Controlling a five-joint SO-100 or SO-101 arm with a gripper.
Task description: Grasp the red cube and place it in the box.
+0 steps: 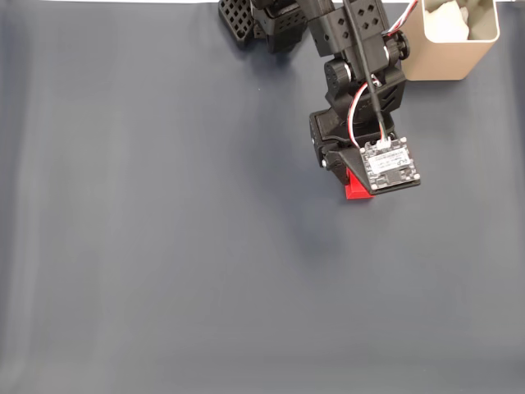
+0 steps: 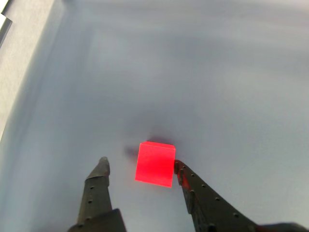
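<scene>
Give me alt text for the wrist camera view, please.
The red cube sits on the grey table between the open gripper's two dark fingertips, the right one at the cube's edge and the left one apart from it.

A small bright red matte cube (image 2: 155,164), a tall beige box (image 1: 449,45) (white inside), a dark grey-blue tabletop (image 1: 164,246), black gripper (image 2: 140,166).

**What I can't see well**

From the fixed view, my own arm covers most of the red cube (image 1: 354,189). The top edge cuts off the box (image 1: 449,49). In my wrist view the bench (image 2: 217,87) looks blurry, and my jaws run off the bottom.
</scene>
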